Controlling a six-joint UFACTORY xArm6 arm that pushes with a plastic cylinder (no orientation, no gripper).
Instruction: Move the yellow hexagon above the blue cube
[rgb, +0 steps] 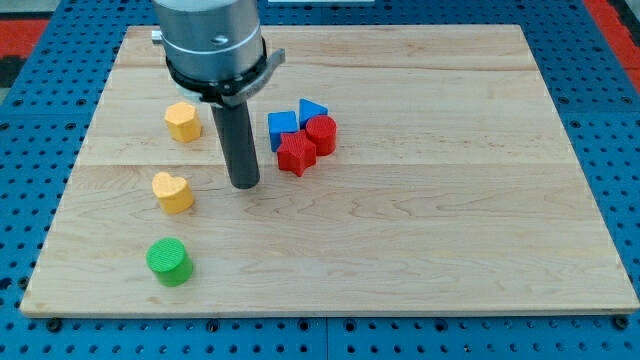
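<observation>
My tip (243, 184) is seen on the wooden board (450, 200), between the yellow heart block (173, 192) and the red star block (296, 154), touching neither. The yellow hexagon block (183, 121) lies well left of the blue cube (282, 129). No gripper is fitted, and nothing is held.

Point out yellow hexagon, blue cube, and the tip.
yellow hexagon (182, 120), camera view, on its top face.
blue cube (282, 128), camera view, on its top face.
my tip (244, 185), camera view, rod's very end, between the yellow blocks and the blue-red cluster.

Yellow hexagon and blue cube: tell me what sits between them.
In the camera view, only my rod stands between the yellow hexagon and the blue cube, my tip ending slightly nearer the view's bottom; otherwise bare board.
</observation>
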